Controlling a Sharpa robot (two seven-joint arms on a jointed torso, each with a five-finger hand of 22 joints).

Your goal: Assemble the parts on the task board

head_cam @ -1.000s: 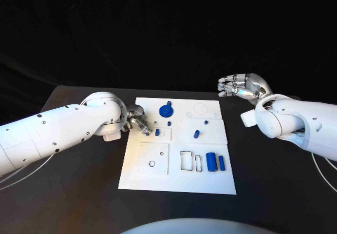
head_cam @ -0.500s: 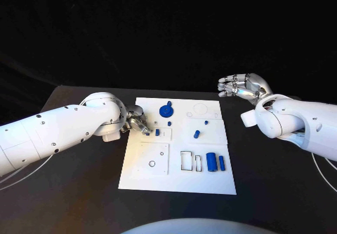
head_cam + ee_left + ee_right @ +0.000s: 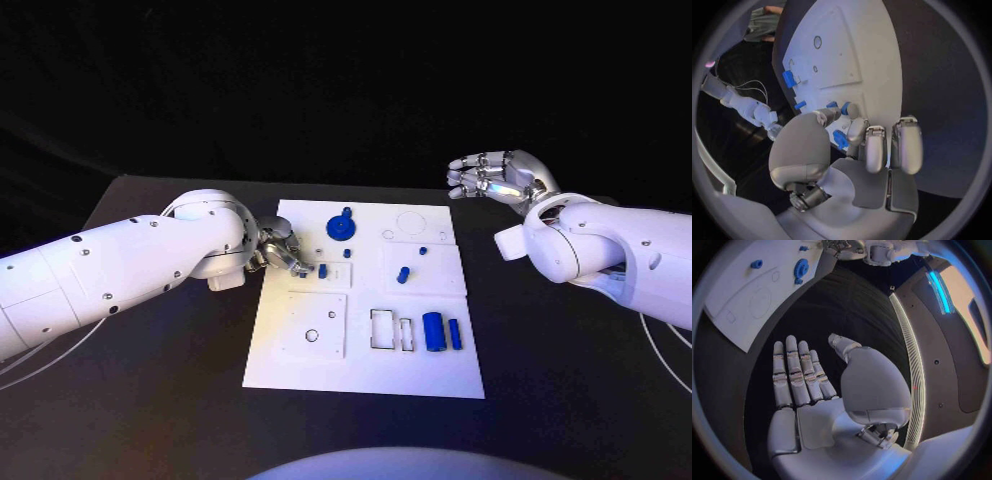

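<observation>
Head camera looks down on the task board (image 3: 361,340); both wrist cameras share it obliquely.

Left hand (image 3: 281,250) at the task board's (image 3: 361,375) left edge has kept still near the small blue part (image 3: 323,270) beside it; fingertips sit no nearer that piece than a second ago. Whether they touch it cannot be told.

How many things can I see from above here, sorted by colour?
Blue parts in plain sight: 9
White task board: 1
Silver hands: 2 (left hand, right hand)
Total: 12
</observation>
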